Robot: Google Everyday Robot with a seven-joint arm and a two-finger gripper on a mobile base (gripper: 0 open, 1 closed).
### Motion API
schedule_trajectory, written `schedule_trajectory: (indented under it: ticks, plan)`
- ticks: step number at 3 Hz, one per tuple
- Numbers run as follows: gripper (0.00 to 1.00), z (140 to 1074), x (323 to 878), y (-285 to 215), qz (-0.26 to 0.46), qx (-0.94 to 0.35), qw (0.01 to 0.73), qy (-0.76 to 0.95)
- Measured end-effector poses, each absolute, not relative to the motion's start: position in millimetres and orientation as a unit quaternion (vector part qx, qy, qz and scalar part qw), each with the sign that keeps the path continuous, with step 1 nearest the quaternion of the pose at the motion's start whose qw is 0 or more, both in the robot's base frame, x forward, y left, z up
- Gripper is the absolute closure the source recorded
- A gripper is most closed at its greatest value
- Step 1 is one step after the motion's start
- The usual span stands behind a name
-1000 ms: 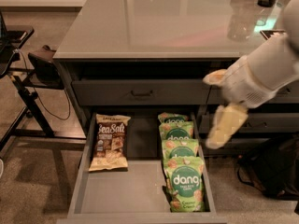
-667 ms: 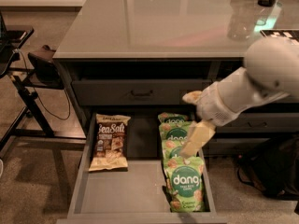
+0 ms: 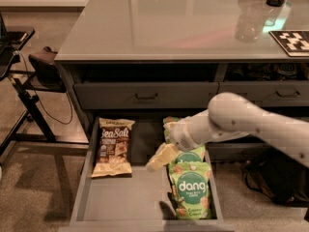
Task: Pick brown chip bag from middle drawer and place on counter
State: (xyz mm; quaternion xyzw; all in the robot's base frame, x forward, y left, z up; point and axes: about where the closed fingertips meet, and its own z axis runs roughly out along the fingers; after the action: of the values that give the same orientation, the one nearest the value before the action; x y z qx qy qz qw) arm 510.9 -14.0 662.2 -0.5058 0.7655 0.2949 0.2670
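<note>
- The bag (image 3: 113,146) is lying flat at the left of the drawer (image 3: 135,202)
- Your tool (image 3: 161,157) is hovering just right of it, beside the dang bags (image 3: 190,187); it is fully open and is not holding anything
- You are likely handling a light, crinkly, slippery, crushable bag; pinching its sealed top edge is looking safest
</note>
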Motion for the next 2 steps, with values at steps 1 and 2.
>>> schedule_trajectory:
  ticks: [1, 2]
  plan:
    - [0.00, 624, 530, 28, 0.323, -0.467, 0.290, 0.770]
    - [0.00, 596, 557, 65, 0.313, -0.460, 0.303, 0.774]
